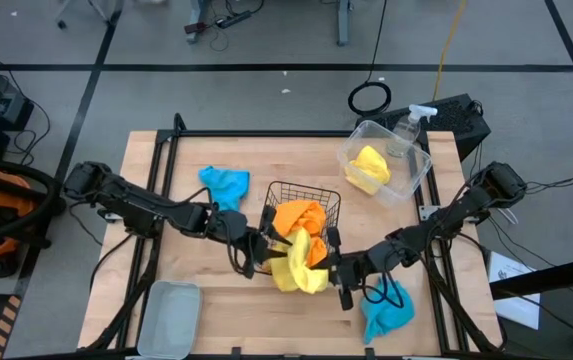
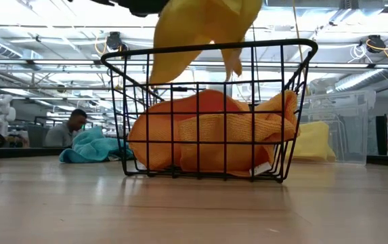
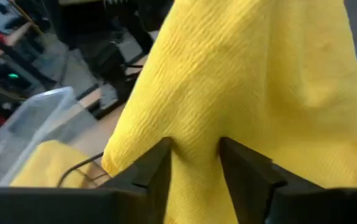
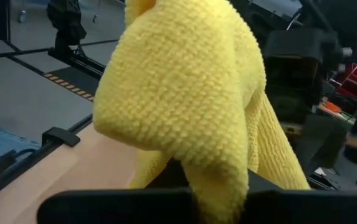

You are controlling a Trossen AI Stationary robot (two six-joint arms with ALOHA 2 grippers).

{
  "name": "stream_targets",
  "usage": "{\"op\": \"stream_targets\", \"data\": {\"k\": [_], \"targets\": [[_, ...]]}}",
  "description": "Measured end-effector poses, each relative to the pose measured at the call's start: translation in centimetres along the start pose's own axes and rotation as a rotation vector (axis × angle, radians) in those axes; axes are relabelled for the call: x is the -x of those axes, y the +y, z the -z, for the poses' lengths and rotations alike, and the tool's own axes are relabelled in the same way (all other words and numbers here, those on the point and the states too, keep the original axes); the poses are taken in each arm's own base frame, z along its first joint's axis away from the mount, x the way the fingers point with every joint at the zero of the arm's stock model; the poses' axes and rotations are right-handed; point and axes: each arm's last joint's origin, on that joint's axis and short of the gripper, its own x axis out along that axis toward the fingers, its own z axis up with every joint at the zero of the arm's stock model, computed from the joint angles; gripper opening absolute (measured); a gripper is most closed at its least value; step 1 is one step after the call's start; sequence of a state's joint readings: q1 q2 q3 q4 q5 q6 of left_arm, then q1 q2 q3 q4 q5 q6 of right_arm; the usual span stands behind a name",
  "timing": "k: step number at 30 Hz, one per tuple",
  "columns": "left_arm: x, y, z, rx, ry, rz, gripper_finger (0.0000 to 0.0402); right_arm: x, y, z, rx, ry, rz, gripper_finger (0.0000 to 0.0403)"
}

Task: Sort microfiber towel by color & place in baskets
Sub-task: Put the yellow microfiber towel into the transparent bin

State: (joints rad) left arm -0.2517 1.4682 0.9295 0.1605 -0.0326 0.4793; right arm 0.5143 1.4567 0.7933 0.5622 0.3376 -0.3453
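Yellow towel (image 1: 299, 266) hangs over the wire basket (image 1: 327, 198), which holds the orange towels (image 1: 299, 215). Right gripper (image 1: 338, 270) is clamped on it, while the left gripper (image 1: 262, 252) has its fingers (image 3: 153, 171) closing around a fold. Likely risk: opposing pulls drop the yellow towel into the wire basket, mixing colours.

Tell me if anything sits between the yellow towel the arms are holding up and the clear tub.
The yellow towel hangs over the black wire basket of orange towels, which lies partly on the way to the clear tub; nothing else does.
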Motion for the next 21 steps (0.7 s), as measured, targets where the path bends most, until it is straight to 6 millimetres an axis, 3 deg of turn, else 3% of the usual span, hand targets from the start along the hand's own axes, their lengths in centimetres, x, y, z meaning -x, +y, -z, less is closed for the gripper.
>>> {"op": "stream_targets", "data": {"k": [8, 11, 14, 21], "targets": [[-1.3, -0.4, 0.8, -0.067, -0.022, 0.09, 0.0112, 0.0, 0.1, -0.1, 0.005, -0.008, 0.001, 0.0004], [-1.2, -0.1, 0.5, -0.109, -0.034, 0.018, 0.0063, 0.0, 0.1, 0.0, -0.026, 0.009, 0.002, 0.0009], [-0.7, 0.3, -0.3, -0.103, -0.052, -0.064, 0.0012, 0.1, -0.2, 0.1, -0.113, 0.04, 0.114, 0.0019], [-0.3, 1.1, -0.5, -0.059, 0.008, -0.265, 0.0005, 0.2, -0.8, 0.6, -0.254, 0.102, 0.354, 0.0085]]}}
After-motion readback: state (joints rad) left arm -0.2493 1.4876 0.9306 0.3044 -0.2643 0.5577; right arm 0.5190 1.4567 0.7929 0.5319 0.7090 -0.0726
